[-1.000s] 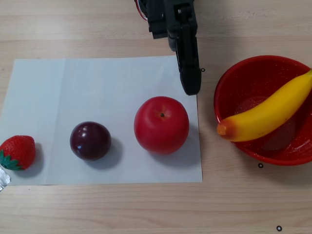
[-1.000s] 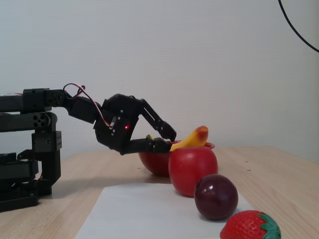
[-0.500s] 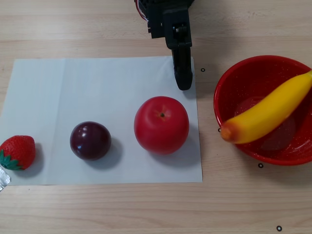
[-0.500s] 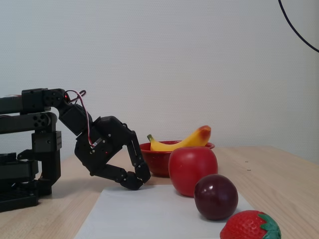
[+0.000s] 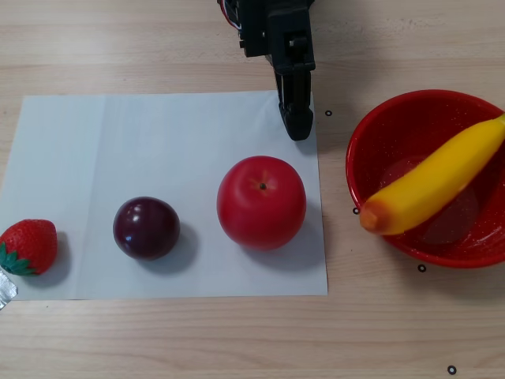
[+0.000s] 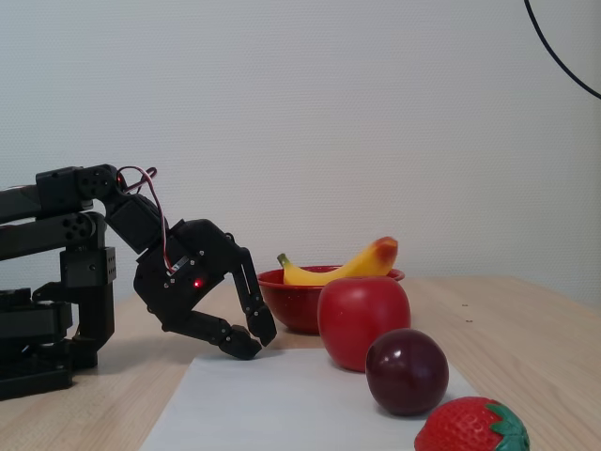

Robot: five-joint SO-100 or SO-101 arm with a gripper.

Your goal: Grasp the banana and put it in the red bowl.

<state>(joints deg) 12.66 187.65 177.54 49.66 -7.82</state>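
The yellow banana [image 5: 438, 184] lies across the red bowl [image 5: 371, 142] at the right of the other view, its orange-tinged end resting over the bowl's near-left rim. In the fixed view the banana [image 6: 347, 266] sticks up out of the bowl [image 6: 286, 303] behind the apple. My gripper [image 5: 298, 126] is folded down at the paper's top edge, left of the bowl. Its fingers are closed together and hold nothing. In the fixed view the gripper [image 6: 252, 340] rests low near the table, apart from the bowl.
A white paper sheet [image 5: 142, 150] lies on the wooden table. On it stand a red apple [image 5: 261, 202] and a dark plum [image 5: 146, 227]. A strawberry [image 5: 28, 246] sits at the sheet's left edge. The arm base [image 6: 47, 301] stands left in the fixed view.
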